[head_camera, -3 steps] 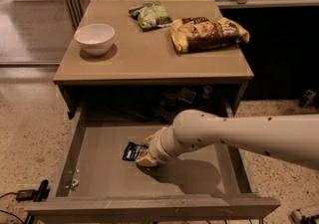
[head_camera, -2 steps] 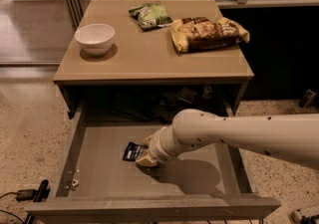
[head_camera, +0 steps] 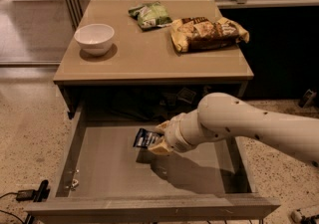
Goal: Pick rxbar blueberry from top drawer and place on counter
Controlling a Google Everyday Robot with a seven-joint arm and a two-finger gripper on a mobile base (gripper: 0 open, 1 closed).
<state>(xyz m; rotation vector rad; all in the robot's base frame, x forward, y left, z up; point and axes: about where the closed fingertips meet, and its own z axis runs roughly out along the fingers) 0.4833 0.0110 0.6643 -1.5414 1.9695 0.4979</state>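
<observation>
Top drawer point(head_camera: 149, 207) is pulled fully out, its front panel nearest the camera, so the tray is open from above. A small pale scrap point(head_camera: 74, 184) sits in the front-left corner, well apart from the action; can't tell what it is.

Mid-tray, the gripper point(head_camera: 155, 140) is inside the drawer, clamped on the right end of the rxbar blueberry point(head_camera: 143, 138). The bar is tilted and looks just off the drawer floor, with its shadow below. The end grip is probably there because a flat wrapper gives no other purchase. The arm point(head_camera: 239, 123) comes in over the right side wall.

Room: the side walls are low, with nothing overhead at the front half. The back half runs under the counter point(head_camera: 144, 58), so lift near the front, then go up past its thick edge.

On the counter, a white bowl point(head_camera: 94, 38) is at the left, with a green chip bag point(head_camera: 149, 14) and a yellow-brown snack bag point(head_camera: 207, 33) toward the far right. The near-centre strip is bare and is likely the drop spot.
</observation>
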